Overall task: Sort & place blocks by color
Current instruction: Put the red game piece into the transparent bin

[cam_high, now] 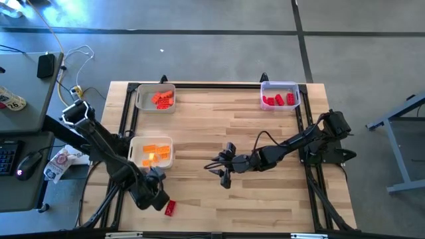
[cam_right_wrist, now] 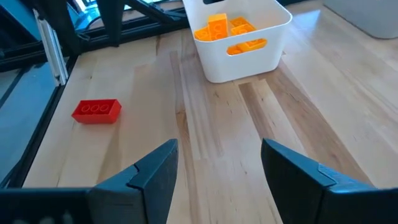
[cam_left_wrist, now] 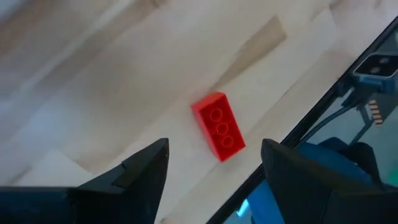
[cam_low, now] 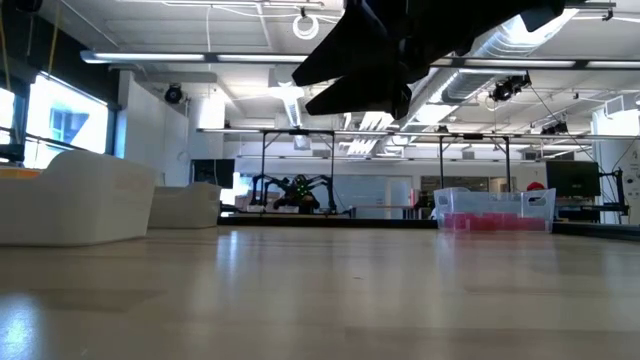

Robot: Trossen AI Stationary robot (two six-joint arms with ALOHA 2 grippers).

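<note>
One red brick (cam_high: 170, 208) lies flat on the table near its near edge, left of centre; it also shows in the left wrist view (cam_left_wrist: 217, 126) and the right wrist view (cam_right_wrist: 96, 111). My left gripper (cam_high: 161, 199) hovers open just beside it, with its fingers (cam_left_wrist: 214, 162) standing on either side of the brick and above it, touching nothing. My right gripper (cam_high: 219, 171) is open over the table's middle, pointing left, and is empty (cam_right_wrist: 217, 162). The other blocks lie in three trays.
A white tray of orange blocks (cam_high: 156, 98) stands at the far left and a clear tray of red blocks (cam_high: 279, 96) at the far right. A white tray of yellow-orange blocks (cam_high: 151, 153) sits close by my left arm. A black frame (cam_high: 123, 133) borders the table.
</note>
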